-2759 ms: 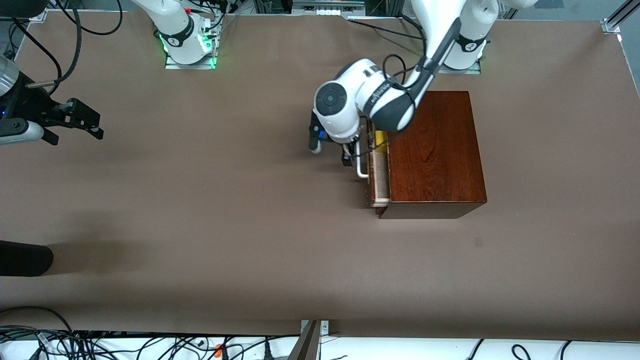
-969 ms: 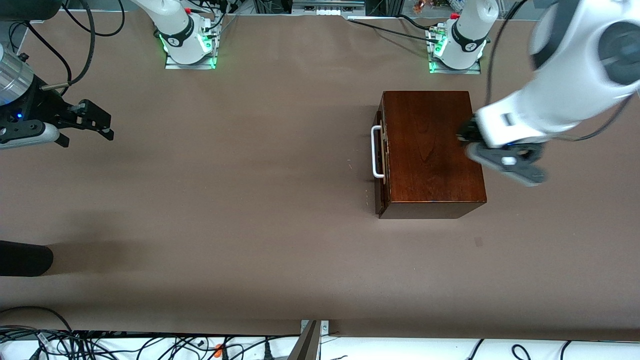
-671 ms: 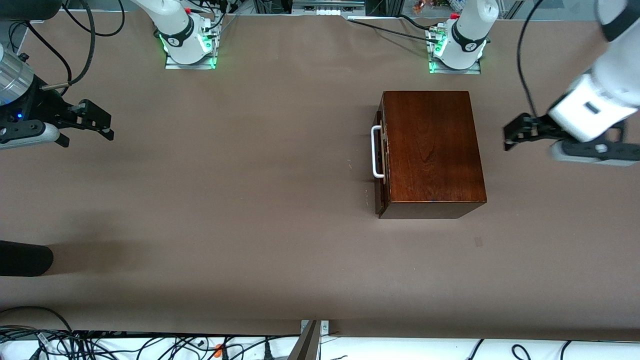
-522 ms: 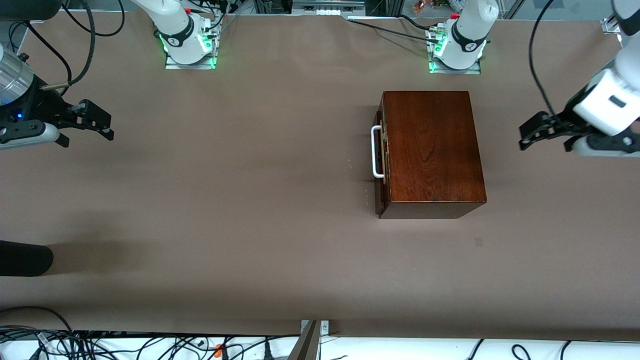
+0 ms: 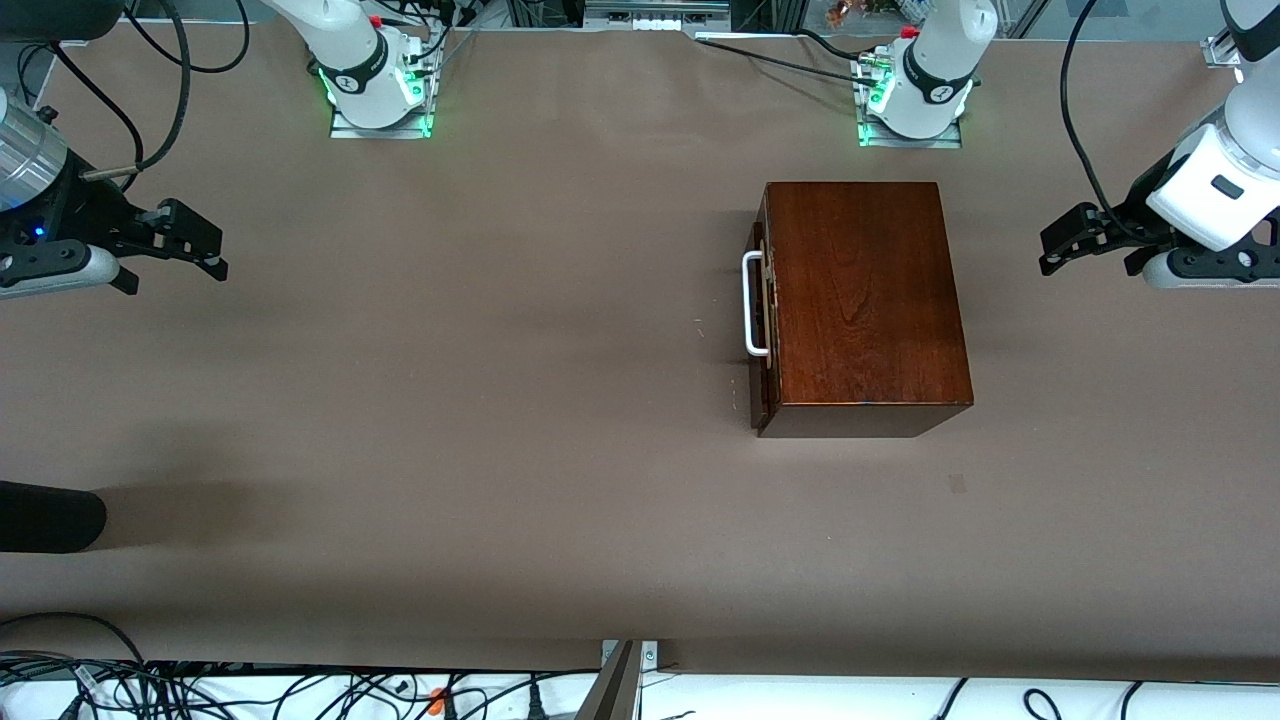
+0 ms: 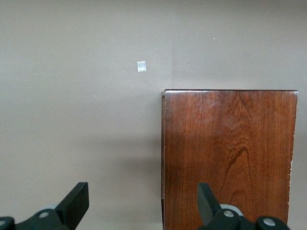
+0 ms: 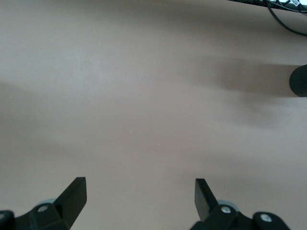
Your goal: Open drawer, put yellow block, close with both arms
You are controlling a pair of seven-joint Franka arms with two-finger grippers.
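The dark wooden box (image 5: 865,300) stands toward the left arm's end of the table. Its drawer (image 5: 762,320) is pushed in, and the white handle (image 5: 751,305) faces the right arm's end. The yellow block is hidden. My left gripper (image 5: 1098,252) is open and empty, up in the air between the box and the table's end. In the left wrist view the left gripper (image 6: 142,206) hangs over the edge of the box top (image 6: 225,158). My right gripper (image 5: 165,258) waits open and empty in the air at the right arm's end; in the right wrist view the right gripper (image 7: 139,196) is over bare table.
A small pale mark (image 5: 957,484) is on the brown table nearer the front camera than the box, also in the left wrist view (image 6: 141,66). A black rounded object (image 5: 45,515) juts in at the right arm's end, also in the right wrist view (image 7: 300,80).
The drawer was partly open with the yellow block showing and the left gripper at its handle; now it is shut. The left arm swung over the box to the table's end.
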